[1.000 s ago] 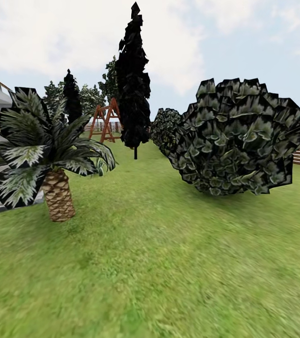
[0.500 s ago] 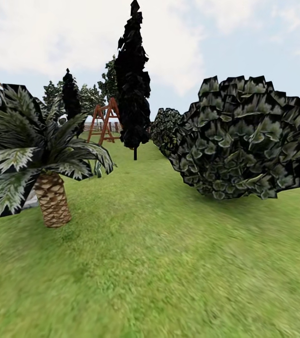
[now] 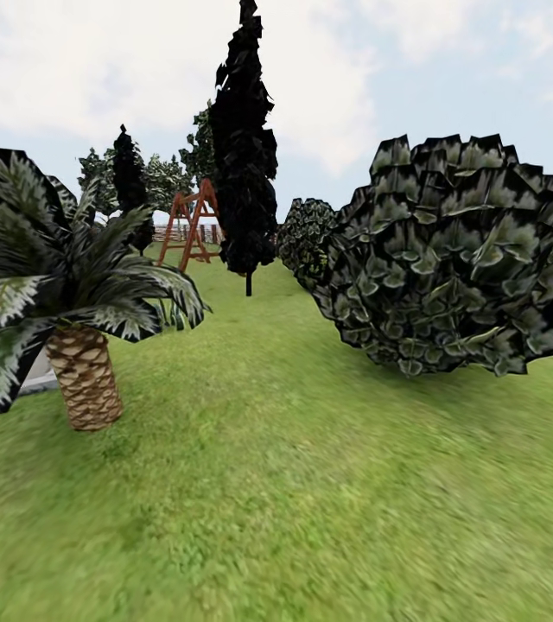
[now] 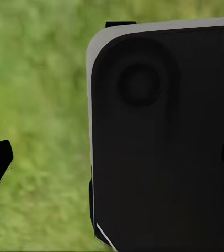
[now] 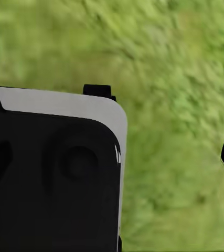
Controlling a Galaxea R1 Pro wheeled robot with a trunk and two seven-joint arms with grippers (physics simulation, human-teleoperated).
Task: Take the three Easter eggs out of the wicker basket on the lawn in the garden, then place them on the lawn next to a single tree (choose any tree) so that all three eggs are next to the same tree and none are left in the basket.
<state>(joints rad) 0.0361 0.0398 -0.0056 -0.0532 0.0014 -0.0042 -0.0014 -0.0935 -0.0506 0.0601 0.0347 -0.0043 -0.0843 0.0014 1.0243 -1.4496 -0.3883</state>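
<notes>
Your head view looks across the lawn [image 3: 294, 484] of the garden: a short palm [image 3: 78, 328] stands near left, a big round bush [image 3: 458, 259] near right, a black conifer [image 3: 244, 147] and a wooden swing frame [image 3: 192, 220] farther back. Each wrist view shows blurred grass beside a black, grey-edged robot body panel [image 4: 164, 147]. A dark fingertip pokes in at each view's edge, so you cannot tell either gripper's opening.

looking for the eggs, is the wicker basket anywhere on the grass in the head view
No, the lawn there carries a palm, a dark conifer and a round bush, no basket.
</notes>
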